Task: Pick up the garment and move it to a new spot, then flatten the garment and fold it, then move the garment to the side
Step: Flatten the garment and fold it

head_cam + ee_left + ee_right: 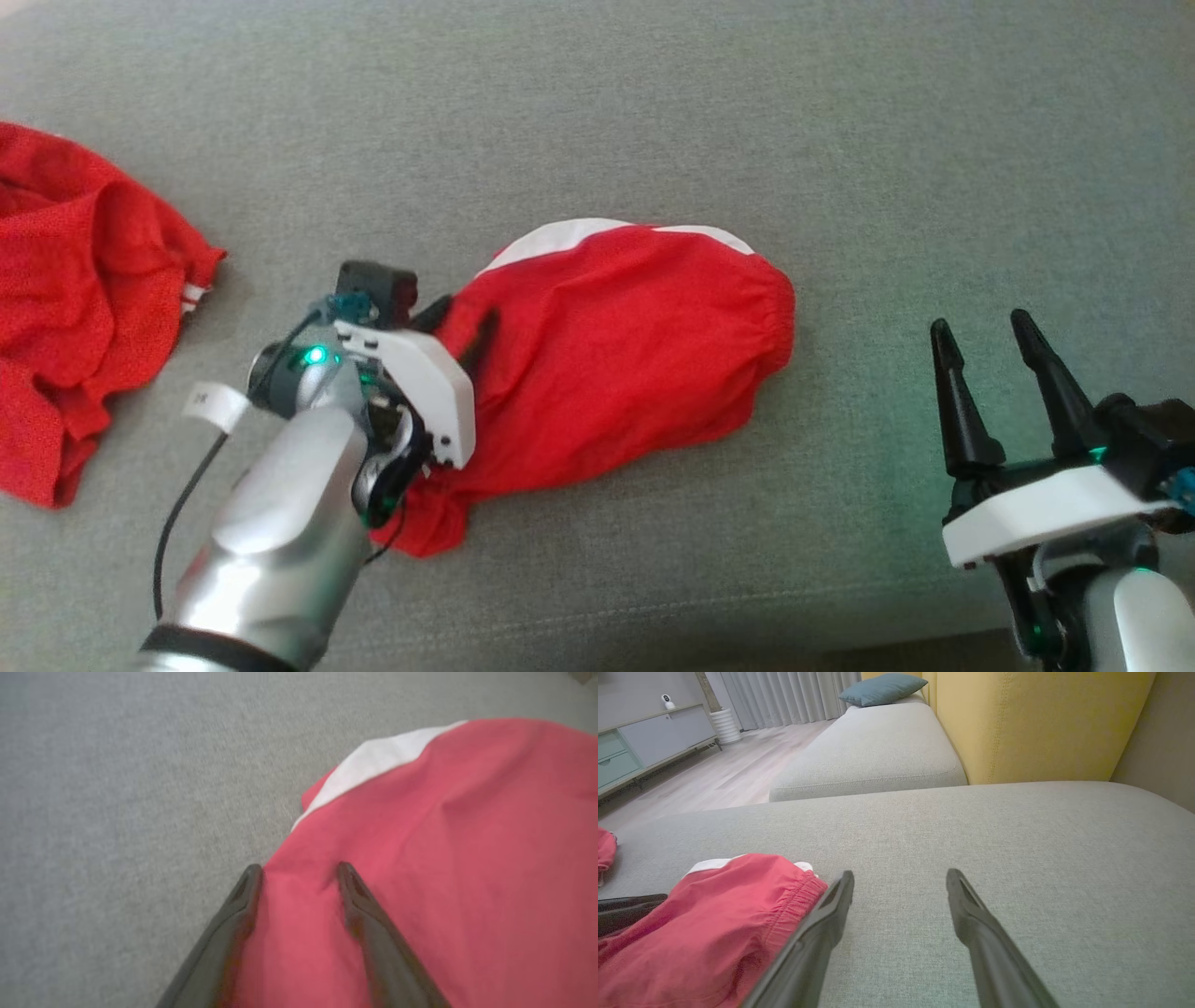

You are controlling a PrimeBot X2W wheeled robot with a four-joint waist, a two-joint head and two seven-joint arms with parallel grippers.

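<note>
Step in hand: by my reading, the first pick-up; the red woven shorts with white side panels (616, 355) lie in a loose heap, not yet flattened, mid-way across the grey textured sofa cushion (653, 112)
Left gripper (299, 868): at the garment's left edge, fingers spread; one tip sits at the hem line against the cushion, the other rests on the red cloth, with a strip of fabric between them, not yet pinched
Right gripper (978, 323): fingers wide apart, holding nothing, over bare cushion to the right of the garment and clear of it
Doing it well: close on a fold thick enough to catch both layers; press lightly into the cushion first, or the thin cloth may slip out; lift slowly so the bulk trails rather than bunches
Cloth: thin, matte, limp – soft rounded folds; gathered elastic waistband (796, 896) puckered along the right end
Cushion: coarse flat weave, firm and even – some friction for dragging
Nearby: a crumpled red cloth with small white stripes (84, 308), well apart at the left
</note>
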